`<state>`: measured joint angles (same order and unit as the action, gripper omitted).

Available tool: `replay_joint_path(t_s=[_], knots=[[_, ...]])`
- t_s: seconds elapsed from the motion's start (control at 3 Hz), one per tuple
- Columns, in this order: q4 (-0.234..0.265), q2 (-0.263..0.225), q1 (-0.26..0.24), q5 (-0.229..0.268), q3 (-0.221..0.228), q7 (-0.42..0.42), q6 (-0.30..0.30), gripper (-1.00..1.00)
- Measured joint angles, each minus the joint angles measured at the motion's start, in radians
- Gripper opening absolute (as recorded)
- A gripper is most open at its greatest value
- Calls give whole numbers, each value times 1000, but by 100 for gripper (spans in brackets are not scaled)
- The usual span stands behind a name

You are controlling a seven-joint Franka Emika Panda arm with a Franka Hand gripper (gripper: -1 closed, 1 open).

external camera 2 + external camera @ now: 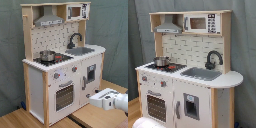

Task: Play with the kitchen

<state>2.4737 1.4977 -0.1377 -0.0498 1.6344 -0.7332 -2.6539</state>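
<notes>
Claw (pixel 102 99): I see it only in the second exterior view, a white head entering low from the second exterior view's right, apart from the cabinet front; I cannot tell how its fingers stand.

Kitchen (pixel 188 75) (pixel 62 65): a white and light-wood toy unit, upright before a grey-green curtain (pixel 138 30) in both exterior views. In the second exterior view it stands on light wooden tabletops (pixel 20 119).

Fittings, lower front: windowed oven door (pixel 64 95), knobs (pixel 56 76) above it, and a second door (pixel 90 74) with a dark panel.

Worktop (pixel 228 78) of the unit: small steel pot (pixel 161 61) (pixel 47 55) on the hob (pixel 173 66) (red rings showing), grey sink (pixel 201 73) beside it, black faucet (pixel 213 58) behind the sink.

Upper part: grey hood (pixel 168 26) over the hob, microwave (pixel 202 23) beside it.
</notes>
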Motion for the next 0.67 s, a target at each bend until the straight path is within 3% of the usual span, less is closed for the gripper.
replay_joint_path(t_s=[0.33, 0.67], knots=[[-38, 4, -67, 0, -2, 72, -37, 100], [-43, 6, -122, 0, -3, 163, -77, 100]])
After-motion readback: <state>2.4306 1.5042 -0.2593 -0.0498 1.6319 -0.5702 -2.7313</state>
